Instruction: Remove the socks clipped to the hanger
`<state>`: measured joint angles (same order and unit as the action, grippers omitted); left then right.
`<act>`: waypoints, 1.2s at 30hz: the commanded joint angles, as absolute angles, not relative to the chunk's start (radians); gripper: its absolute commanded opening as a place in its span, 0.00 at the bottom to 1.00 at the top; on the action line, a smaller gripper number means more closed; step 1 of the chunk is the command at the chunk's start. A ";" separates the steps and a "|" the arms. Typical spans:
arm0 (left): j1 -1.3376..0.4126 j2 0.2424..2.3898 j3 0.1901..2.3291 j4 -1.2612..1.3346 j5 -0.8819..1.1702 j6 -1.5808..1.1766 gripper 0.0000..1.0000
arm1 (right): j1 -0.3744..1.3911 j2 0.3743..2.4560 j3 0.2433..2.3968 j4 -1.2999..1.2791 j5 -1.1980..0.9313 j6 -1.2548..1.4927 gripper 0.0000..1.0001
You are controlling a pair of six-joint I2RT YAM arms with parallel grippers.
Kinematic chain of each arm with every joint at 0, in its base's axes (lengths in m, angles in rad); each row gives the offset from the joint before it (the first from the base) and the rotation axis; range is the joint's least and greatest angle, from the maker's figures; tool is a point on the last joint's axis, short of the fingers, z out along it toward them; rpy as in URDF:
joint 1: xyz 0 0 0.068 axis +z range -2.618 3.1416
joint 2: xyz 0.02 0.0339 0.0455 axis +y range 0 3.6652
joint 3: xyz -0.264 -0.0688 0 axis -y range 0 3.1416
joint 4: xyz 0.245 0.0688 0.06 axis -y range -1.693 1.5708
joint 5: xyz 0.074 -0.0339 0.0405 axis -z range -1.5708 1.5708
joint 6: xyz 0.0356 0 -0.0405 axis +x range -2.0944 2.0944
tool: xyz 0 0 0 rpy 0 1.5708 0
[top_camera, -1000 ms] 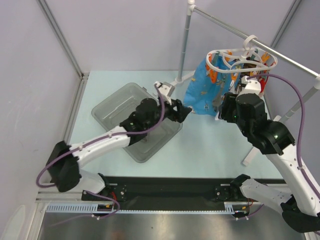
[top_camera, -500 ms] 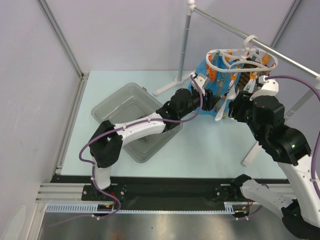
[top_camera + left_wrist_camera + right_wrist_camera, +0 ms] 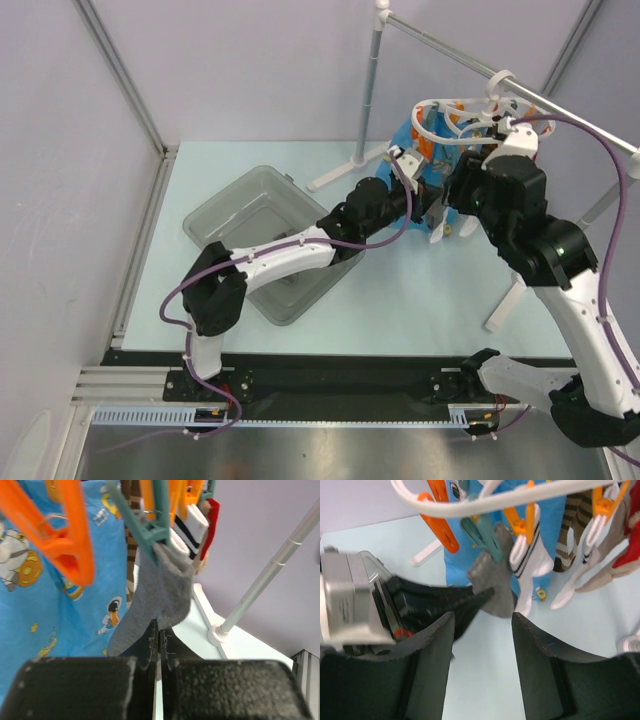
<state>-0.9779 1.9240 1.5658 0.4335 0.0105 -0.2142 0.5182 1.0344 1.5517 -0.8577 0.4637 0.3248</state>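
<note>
The white oval hanger (image 3: 440,105) hangs by its hook from the silver rail, with several socks clipped under it. A grey sock (image 3: 160,590) dangles from a teal clip (image 3: 145,527), in front of the bright blue printed cloth (image 3: 60,610). My left gripper (image 3: 159,626) is shut on the grey sock's lower edge. From the right wrist view its black fingers (image 3: 470,600) reach the grey sock (image 3: 497,590) from the left. My right gripper (image 3: 482,616) is open just below and in front of the socks, holding nothing. A white black-striped sock (image 3: 530,565) and a brown striped sock (image 3: 575,535) hang beside the grey one.
A clear plastic bin (image 3: 240,215) sits on the table to the left, under the left arm. The silver rail (image 3: 560,105) runs diagonally over the right side, and its upright pole (image 3: 368,90) and white foot stand behind the hanger. Orange clips (image 3: 75,535) hang close to the left camera.
The left arm swung right from above the bin up to the hanger, and its jaws closed on the grey sock. The right arm rose and moved in towards the hanger.
</note>
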 commanded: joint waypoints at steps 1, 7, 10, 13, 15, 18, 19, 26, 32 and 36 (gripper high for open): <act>-1.008 1.856 1.592 0.439 0.002 -0.157 0.00 | 0.499 1.106 1.634 -0.804 0.465 0.331 0.54; -1.038 1.813 1.569 0.410 -0.057 -0.109 0.00 | 0.476 1.196 1.698 -0.790 0.500 0.331 0.54; -1.058 1.799 1.551 0.411 -0.084 -0.095 0.00 | 0.474 1.218 1.695 -0.761 0.514 0.311 0.54; -1.072 1.786 1.537 0.419 -0.107 -0.089 0.00 | 0.469 1.235 1.701 -0.758 0.526 0.299 0.54; -1.075 1.779 1.534 0.419 -0.113 -0.089 0.00 | 0.466 1.246 1.703 -0.752 0.532 0.295 0.54; -1.078 1.778 1.535 0.423 -0.121 -0.087 0.00 | 0.457 1.265 1.707 -0.738 0.537 0.285 0.54; -1.080 1.778 1.536 0.423 -0.121 -0.089 0.00 | 0.456 1.272 1.709 -0.735 0.538 0.284 0.54; -1.097 1.782 1.536 0.425 -0.144 -0.066 0.00 | 0.449 1.284 1.703 -0.693 0.511 0.284 0.53; -1.106 1.776 1.519 0.437 -0.169 -0.049 0.00 | 0.449 1.289 1.692 -0.686 0.483 0.307 0.52; -1.114 1.779 1.520 0.442 -0.186 -0.034 0.00 | 0.449 1.290 1.687 -0.681 0.488 0.307 0.52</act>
